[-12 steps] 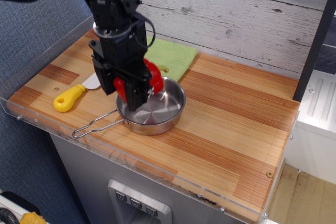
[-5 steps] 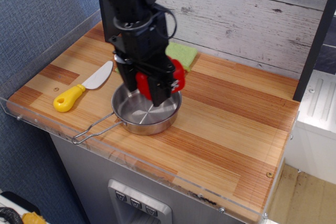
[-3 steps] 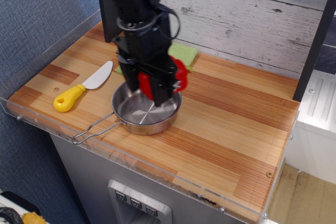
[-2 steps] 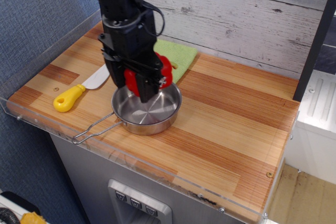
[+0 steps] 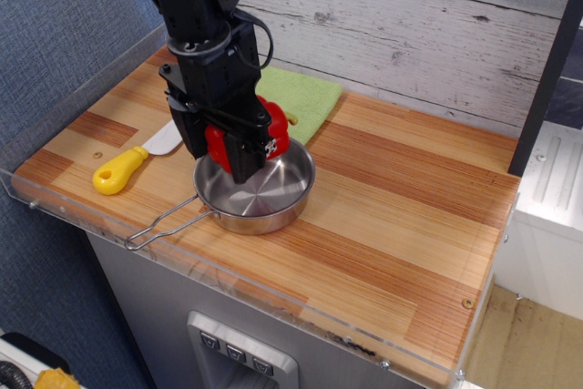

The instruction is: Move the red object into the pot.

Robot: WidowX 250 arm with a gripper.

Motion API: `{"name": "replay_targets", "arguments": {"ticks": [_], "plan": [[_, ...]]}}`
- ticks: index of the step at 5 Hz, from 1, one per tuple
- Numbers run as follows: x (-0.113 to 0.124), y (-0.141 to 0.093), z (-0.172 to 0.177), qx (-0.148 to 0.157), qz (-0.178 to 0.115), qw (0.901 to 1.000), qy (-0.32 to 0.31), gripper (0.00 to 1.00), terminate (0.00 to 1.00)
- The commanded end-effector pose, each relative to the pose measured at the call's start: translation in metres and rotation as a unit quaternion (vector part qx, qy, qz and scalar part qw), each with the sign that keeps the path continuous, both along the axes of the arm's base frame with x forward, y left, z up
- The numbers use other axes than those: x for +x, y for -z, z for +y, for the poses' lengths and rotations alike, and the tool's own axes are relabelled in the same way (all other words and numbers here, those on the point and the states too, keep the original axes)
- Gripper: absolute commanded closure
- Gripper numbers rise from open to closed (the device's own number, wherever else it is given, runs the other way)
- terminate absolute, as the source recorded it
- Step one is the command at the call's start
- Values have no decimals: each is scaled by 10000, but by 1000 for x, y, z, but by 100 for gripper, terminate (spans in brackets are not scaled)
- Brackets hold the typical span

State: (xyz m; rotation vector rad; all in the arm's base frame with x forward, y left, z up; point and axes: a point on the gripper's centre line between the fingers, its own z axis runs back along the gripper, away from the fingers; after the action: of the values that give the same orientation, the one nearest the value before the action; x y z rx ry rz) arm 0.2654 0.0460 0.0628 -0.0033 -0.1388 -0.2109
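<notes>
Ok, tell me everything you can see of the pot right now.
The pot is a shallow round pan of shiny steel, upright on the wooden counter near its front left. A thin wire loop handle runs out toward the front-left edge. Its bowl looks empty, showing ringed reflections. The hand holds the red pepper over its back-left rim; whether they touch the pot, I cannot tell.

Shiny red pepper (image 5: 273, 134), pinched in the gripper (image 5: 242, 158). Round silver pot (image 5: 273, 194) right under the gripper, thin wire handle sticking out.

The striped wooden tabletop (image 5: 392, 225) carried the pot (image 5: 260, 202), a yellow-handled knife (image 5: 123, 168) and a green cloth (image 5: 301, 97).
</notes>
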Motion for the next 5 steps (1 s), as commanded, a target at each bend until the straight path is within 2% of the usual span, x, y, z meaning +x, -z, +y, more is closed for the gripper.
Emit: {"name": "replay_targets", "arguments": {"ticks": [1, 2, 3, 4, 5], "plan": [[-6, 10, 1, 28, 142, 9999, 92, 100, 0], [-5, 12, 4, 3, 186, 9998, 82, 100, 0], [-5, 10, 5, 17, 217, 9997, 79, 0, 0], [-6, 4, 3, 77, 182, 9997, 120, 0, 0], [-7, -12, 4, 178, 29, 9998, 72, 0, 0]]}}
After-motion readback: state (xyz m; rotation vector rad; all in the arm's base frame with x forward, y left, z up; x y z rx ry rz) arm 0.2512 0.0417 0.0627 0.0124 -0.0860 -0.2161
